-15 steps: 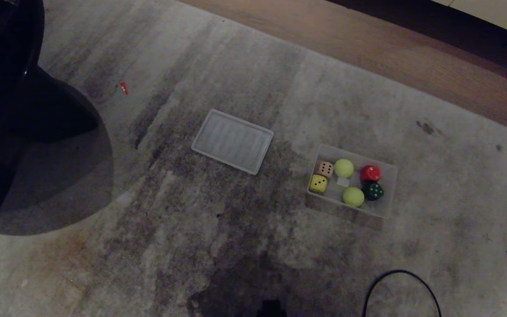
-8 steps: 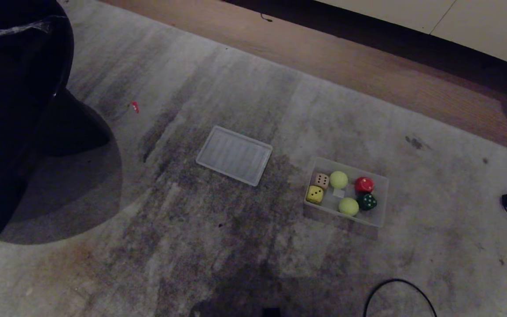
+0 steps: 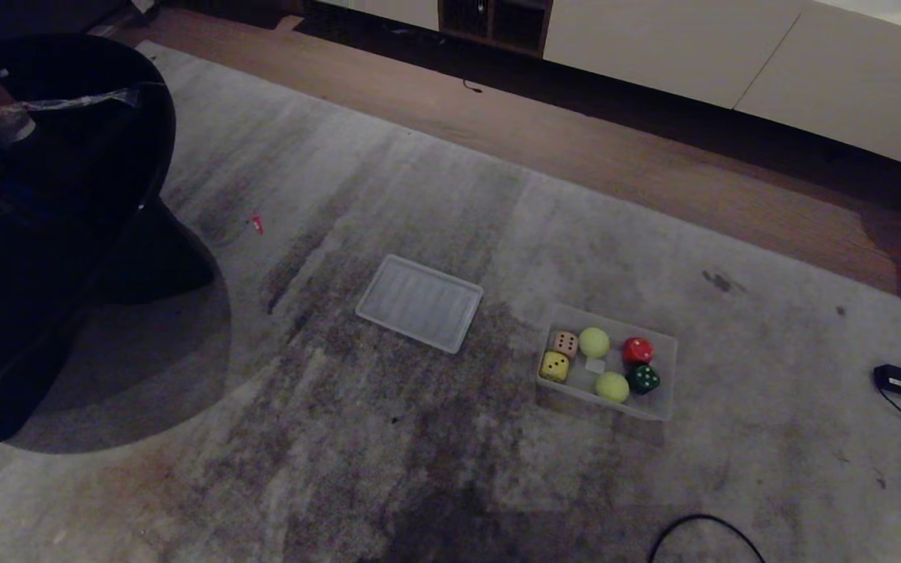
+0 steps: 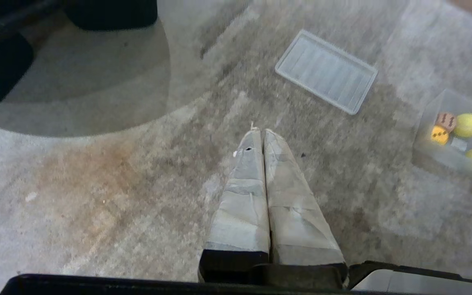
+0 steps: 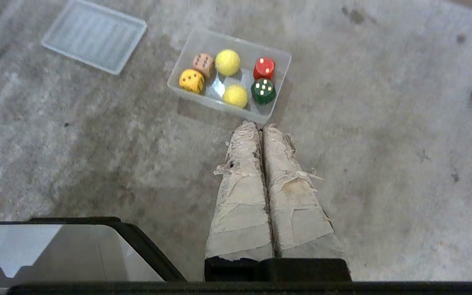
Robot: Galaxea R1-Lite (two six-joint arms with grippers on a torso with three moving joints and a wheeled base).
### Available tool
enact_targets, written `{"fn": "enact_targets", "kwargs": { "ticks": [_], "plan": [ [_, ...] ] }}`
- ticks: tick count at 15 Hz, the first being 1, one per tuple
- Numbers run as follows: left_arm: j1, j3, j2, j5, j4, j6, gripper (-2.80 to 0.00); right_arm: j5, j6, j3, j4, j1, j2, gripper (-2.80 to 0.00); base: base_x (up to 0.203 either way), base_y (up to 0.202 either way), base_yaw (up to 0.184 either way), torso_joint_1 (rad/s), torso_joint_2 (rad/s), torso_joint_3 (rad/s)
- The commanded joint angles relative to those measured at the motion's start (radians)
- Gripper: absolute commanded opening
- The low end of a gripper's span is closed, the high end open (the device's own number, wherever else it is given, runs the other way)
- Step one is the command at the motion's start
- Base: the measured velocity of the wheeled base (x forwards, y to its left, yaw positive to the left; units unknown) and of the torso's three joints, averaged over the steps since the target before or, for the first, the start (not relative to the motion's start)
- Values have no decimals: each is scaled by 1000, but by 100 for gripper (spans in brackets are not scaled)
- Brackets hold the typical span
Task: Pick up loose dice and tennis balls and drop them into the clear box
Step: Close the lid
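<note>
Clear ribbed lid [image 3: 419, 303] lies flat on the grey carpet [image 3: 341, 438]. To its right we find the clear box [image 3: 663, 367] containing the dice [image 3: 554, 366], the tennis balls [image 3: 594, 342], a red die [image 3: 637, 349] and a dark green die [image 3: 643, 378]. Left gripper [image 4: 259, 131] and right gripper [image 5: 259, 125]: jaws pressed together, empty, above the carpet.
</note>
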Motion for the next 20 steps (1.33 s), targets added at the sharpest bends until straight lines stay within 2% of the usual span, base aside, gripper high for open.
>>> {"fn": "enact_targets", "kwargs": {
  "ticks": [1,20],
  "plan": [
    [0,2,2,2,-1,-1,-280,0,0,0,0,0,1,-280,0,0,0,-6,3,202],
    [0,2,2,4,-1,-1,-280,0,-1,0,-1,0,2,-280,0,0,0,2,3,203]
  ]
}}
